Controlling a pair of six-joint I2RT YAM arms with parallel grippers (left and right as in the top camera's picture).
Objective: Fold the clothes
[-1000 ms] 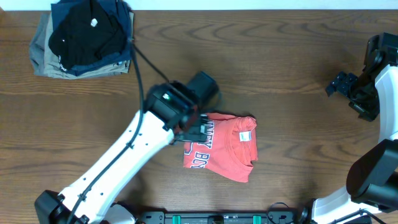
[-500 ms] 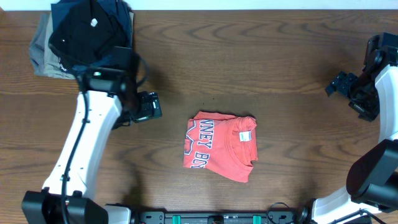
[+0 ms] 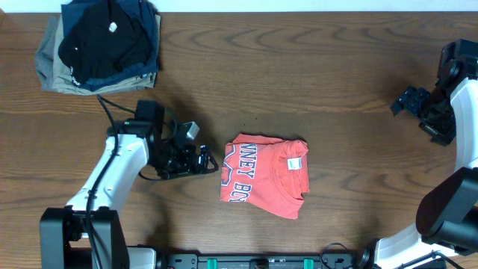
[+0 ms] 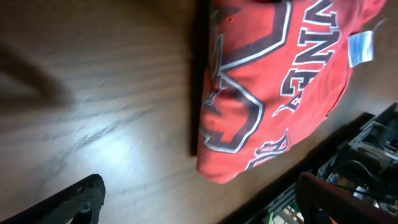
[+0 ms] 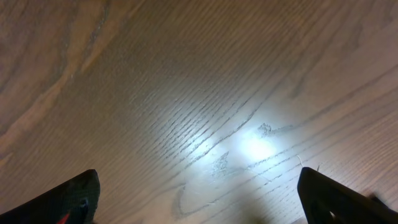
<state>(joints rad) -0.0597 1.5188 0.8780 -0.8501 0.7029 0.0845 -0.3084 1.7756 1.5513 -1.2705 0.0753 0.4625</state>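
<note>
**Red T-shirt [image 3: 265,176] folded at centre of surface [image 3: 336,75]**

The T-shirt lay in a compact rectangle on the wooden surface, lettering and neck label facing up. The left end effector [image 3: 203,159] was just beside its left edge, jaws wide apart and empty. The right end effector [image 3: 408,101], likewise open and empty, was well apart near the right side.

The left arm [image 3: 104,175] reaches in from the near edge, elbow bent, with the left tool [image 3: 202,158] pointing rightward, jaws spread wide and holding nothing. The right arm [image 3: 467,127] stands at the far right side, the right tool [image 3: 407,101] aimed straight down, jaws equally wide, empty.
</note>
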